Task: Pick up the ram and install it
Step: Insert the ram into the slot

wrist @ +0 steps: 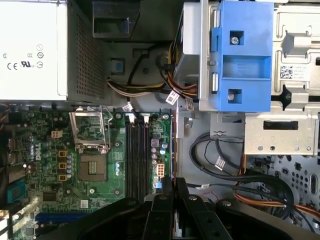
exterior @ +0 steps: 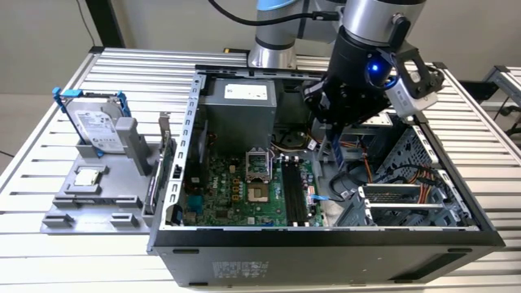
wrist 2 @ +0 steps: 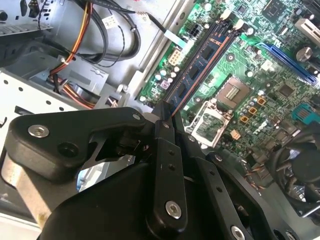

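On the table, an open computer case is seen with its motherboard exposed. Above the board, the gripper is clenched on the ram, which is held upright between 2 fingers near the memory slots and is not yet seated.

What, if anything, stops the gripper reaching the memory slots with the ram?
Likely nothing, so yes: the case is open, the slots lie bare, and the gripper holds the ram above the board.
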You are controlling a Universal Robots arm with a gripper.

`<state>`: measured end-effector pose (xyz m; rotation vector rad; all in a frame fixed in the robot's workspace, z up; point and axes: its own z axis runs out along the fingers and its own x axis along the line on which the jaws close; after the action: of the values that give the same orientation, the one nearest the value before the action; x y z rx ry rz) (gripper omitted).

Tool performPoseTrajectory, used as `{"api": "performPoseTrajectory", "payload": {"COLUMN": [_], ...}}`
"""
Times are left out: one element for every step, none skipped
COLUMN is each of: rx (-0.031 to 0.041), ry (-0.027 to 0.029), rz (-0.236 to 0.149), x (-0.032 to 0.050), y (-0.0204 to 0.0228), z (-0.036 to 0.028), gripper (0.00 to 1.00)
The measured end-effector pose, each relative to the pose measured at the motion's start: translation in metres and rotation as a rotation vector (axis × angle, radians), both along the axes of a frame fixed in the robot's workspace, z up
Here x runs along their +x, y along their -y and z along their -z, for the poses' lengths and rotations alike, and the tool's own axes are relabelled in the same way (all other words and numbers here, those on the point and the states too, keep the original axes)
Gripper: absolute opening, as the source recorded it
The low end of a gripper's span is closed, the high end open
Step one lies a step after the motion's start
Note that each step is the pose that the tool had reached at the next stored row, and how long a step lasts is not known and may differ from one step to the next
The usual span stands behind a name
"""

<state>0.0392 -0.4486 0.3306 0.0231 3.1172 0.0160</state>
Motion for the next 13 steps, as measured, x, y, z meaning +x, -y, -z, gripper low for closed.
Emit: {"api": "performPoseTrajectory", "payload": {"rx": [0.0,0.0,-0.0001,-0.0002,-0.0003,-0.0002,0.0,0.0,0.0004,0.0004,0.0002,0.0001,0.0001], "ry": [0.0,0.0,0.0,-0.0001,-0.0001,-0.0001,0.0,0.0,0.0001,0.0001,0.0,0.0,0.0001], "rz": [0.0,0.0,0.0,0.0,0.0,0.0,0.0,0.0,0.0,0.0,0.0,0.0,0.0], "x": [0.0,0.0,0.0,0.0,0.0,0.0,0.0,0.0,0.0,0.0,0.0,0.0,0.0], "y": [0.0,0.0,0.0,0.0,0.0,0.0,0.0,0.0,0.0,0.0,0.0,0.0,0.0], "z": [0.0005,0.001,0.0012,0.0012,0.0012,0.0012,0.0013,0.0015,0.0019,0.0023,0.0028,0.0033,0.0039], "gripper": [0.0,0.0,0.0,0.0,0.0,0.0,0.0,0.0,0.0,0.0,0.0,0.0,0.0]}}
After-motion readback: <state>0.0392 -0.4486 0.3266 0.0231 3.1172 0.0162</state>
